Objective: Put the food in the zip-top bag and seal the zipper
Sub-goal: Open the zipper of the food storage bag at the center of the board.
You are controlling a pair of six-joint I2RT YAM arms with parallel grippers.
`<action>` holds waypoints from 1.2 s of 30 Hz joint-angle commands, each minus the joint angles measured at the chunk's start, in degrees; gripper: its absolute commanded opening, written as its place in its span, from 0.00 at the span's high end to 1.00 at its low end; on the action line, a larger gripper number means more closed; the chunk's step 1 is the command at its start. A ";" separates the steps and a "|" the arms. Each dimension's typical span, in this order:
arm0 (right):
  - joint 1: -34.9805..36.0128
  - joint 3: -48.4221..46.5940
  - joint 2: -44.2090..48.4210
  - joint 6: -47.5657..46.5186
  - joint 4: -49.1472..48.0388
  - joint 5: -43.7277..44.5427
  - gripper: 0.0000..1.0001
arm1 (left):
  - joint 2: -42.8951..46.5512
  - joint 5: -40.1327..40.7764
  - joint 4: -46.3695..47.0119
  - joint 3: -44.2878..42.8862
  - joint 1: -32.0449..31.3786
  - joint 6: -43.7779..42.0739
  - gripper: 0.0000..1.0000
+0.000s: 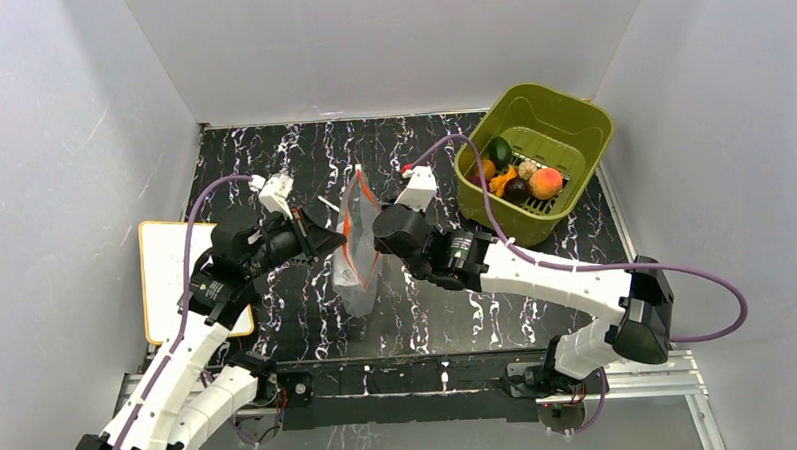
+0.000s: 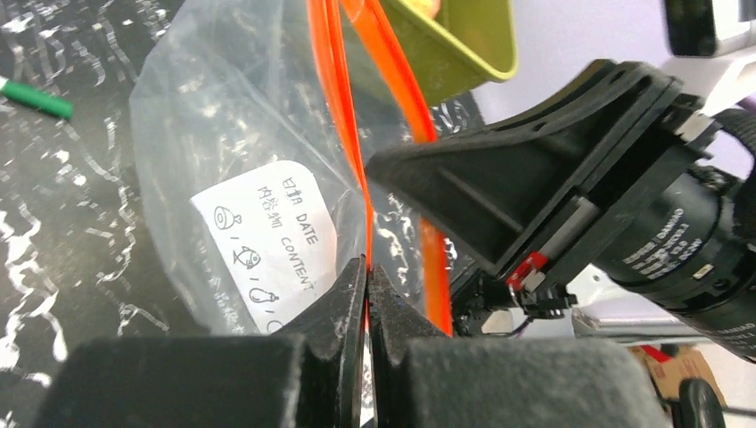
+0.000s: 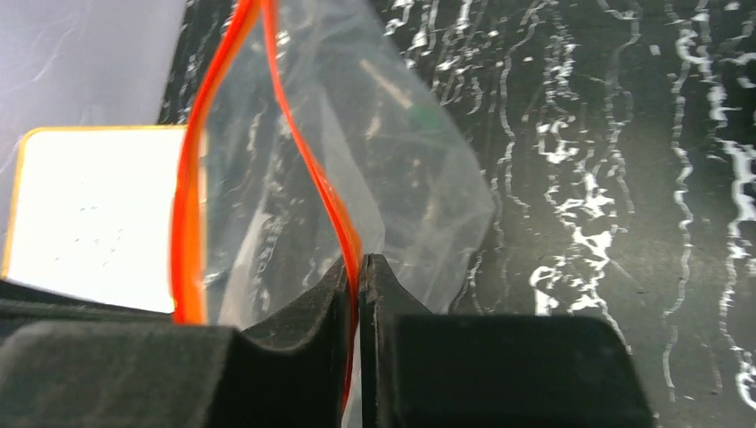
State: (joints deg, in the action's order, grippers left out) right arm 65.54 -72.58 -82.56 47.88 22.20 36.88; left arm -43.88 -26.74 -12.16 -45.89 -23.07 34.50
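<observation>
Grippers meet mid-scene above the black marbled tabletop (image 1: 272,159). The left gripper (image 2: 365,267) clenches one lip of the clear, crinkly zip-top bag (image 1: 359,276) right on its red-orange zipper strip (image 2: 343,107). The right gripper (image 3: 358,263) pinches the opposite lip, so the mouth stands parted between them and the pouch trails toward the near edge. The toy fruits and vegetables (image 1: 518,176) — peach, dark green, purple, orange — lie in the olive-green plastic basket (image 1: 570,104) at the far right, well apart from the bag.
</observation>
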 commanded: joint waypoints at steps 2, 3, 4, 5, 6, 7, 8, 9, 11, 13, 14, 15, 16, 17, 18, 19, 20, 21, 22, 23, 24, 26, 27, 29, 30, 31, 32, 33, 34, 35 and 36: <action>-2.05 1.01 4.14 0.10 3.20 7.69 1.00 | 1.51 13.83 -12.53 -5.38 -0.13 -3.55 1.00; -2.08 1.48 5.17 -0.67 2.45 7.21 1.00 | 1.59 16.31 -13.93 -6.33 -0.13 -3.88 1.00; -2.08 2.18 6.09 -1.25 0.70 6.33 1.00 | 1.69 17.80 -14.59 -6.80 -0.13 -3.95 1.00; -2.08 3.01 6.97 -2.94 -1.96 4.15 1.00 | 1.81 18.20 -14.33 -7.10 -0.18 -3.73 1.00; -2.08 3.97 7.65 -3.93 -4.66 1.60 1.00 | 1.93 17.60 -13.41 -7.09 -0.14 -3.18 1.00; -2.08 4.47 7.83 -4.04 -6.25 -1.28 1.00 | 2.08 16.39 -11.81 -6.90 -0.13 -2.38 1.00; -2.08 4.38 7.57 -3.73 -6.89 -2.85 1.00 | 2.12 14.64 -10.07 -6.48 -0.13 -1.45 1.00; -2.09 3.57 7.06 -3.29 -6.78 -3.70 1.00 | 2.21 12.58 -7.96 -6.09 -0.13 -0.37 1.00; -2.08 1.81 5.28 -2.40 -5.27 -4.26 1.00 | 2.03 7.18 -3.78 -5.12 -0.14 1.46 0.91; -2.09 0.70 3.72 -2.15 -4.49 -4.23 1.00 | 1.45 3.34 -0.55 -4.85 -0.13 2.41 0.75; -2.08 0.54 3.39 -1.95 -4.56 -4.30 1.00 | 1.01 1.58 0.66 -4.89 -0.13 2.49 0.65; -2.08 0.43 3.18 -1.76 -4.72 -4.47 1.00 | 0.57 0.47 1.79 -4.98 -0.13 2.46 0.56; -2.08 0.42 3.06 -1.58 -5.06 -4.64 1.00 | -0.11 -0.50 2.44 -5.00 -0.13 2.28 0.50; -2.08 0.40 2.91 -1.55 -5.39 -4.90 1.00 | -0.74 -1.25 2.95 -5.00 -0.13 1.79 0.45; -2.10 0.35 2.81 -1.42 -5.70 -5.15 1.00 | -1.44 -1.75 3.32 -5.00 -0.13 1.21 0.41; -2.08 0.22 2.70 -1.32 -5.83 -5.25 1.00 | -2.21 -2.34 3.75 -4.97 -0.13 0.66 0.37; -2.08 0.04 2.41 -1.32 -5.85 -5.32 1.00 | -2.93 -3.01 4.32 -4.92 -0.13 0.41 0.36; -2.08 -0.28 2.15 -1.30 -5.89 -5.18 1.00 | -3.75 -3.90 5.10 -4.79 -0.13 -0.01 0.34; -2.08 -0.57 1.88 -1.35 -5.66 -5.14 1.00 | -4.45 -4.70 5.98 -4.40 -0.13 -0.60 0.34; -2.10 -0.93 1.74 -1.23 -5.48 -5.13 1.00 | -5.12 -5.01 6.46 -4.15 -0.13 -1.01 0.34; -2.08 -1.23 1.63 -1.14 -5.37 -4.93 1.00 | -5.85 -4.68 6.37 -3.99 -0.13 -1.49 0.34; -2.08 -1.59 1.62 -1.12 -5.48 -4.78 1.00 | -7.52 -3.22 4.63 -4.45 -0.13 -3.01 0.35; -2.09 -1.62 1.62 -1.04 -5.64 -4.75 1.00 | -8.29 -2.28 3.38 -4.88 -0.13 -4.10 0.36; -2.08 -1.75 1.47 -1.12 -5.82 -4.68 1.00 | -9.68 0.13 0.98 -5.74 -0.13 -5.78 0.38; -2.12 -1.71 1.42 -1.12 -5.95 -4.75 1.00 | -10.04 1.61 0.08 -5.94 -0.13 -6.70 0.39; -2.09 -1.73 1.36 -1.21 -6.27 -4.91 1.00 | -10.31 3.10 -0.39 -5.92 -0.16 -7.36 0.40; -2.08 -1.55 1.29 -1.41 -6.71 -5.23 1.00 | -10.49 4.57 -0.49 -5.58 -0.18 -7.91 0.40; -2.08 -1.33 1.22 -1.54 -7.13 -5.49 1.00 | -10.52 5.50 -0.26 -5.18 -0.14 -8.45 0.41; -2.08 -1.01 1.06 -2.15 -7.66 -5.82 1.00 | -10.65 6.07 0.11 -4.76 -0.13 -8.96 0.44; -2.08 -1.10 0.78 -3.03 -7.88 -6.41 1.00 | -10.75 6.16 0.45 -4.38 -0.14 -9.46 0.48; -2.08 -1.53 0.36 -3.32 -7.33 -6.54 1.00 | -10.85 6.20 0.61 -4.10 -0.13 -9.91 0.55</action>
State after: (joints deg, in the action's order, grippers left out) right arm 63.35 -71.37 -81.12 46.28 18.79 31.03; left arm -55.33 -23.57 -11.77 -50.50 -23.07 28.45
